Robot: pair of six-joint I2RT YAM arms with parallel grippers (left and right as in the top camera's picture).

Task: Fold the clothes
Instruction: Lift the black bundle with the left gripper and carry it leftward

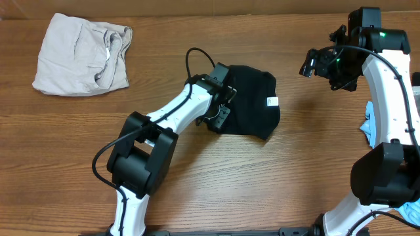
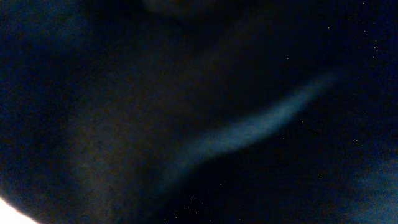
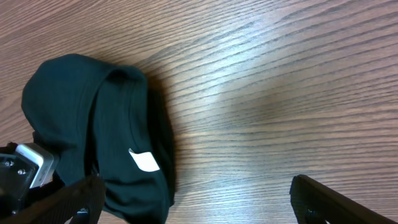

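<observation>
Left jaws against black garment [image 1: 252, 98] — off-white garment [image 1: 79, 56] apart.

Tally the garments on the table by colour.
Black: 1, the black garment at the centre.
Off-white: 1, the off-white garment at the far left.
Light blue: 1 for certain, the light-blue garment, partly hidden behind the right arm.
Total: 3.
</observation>
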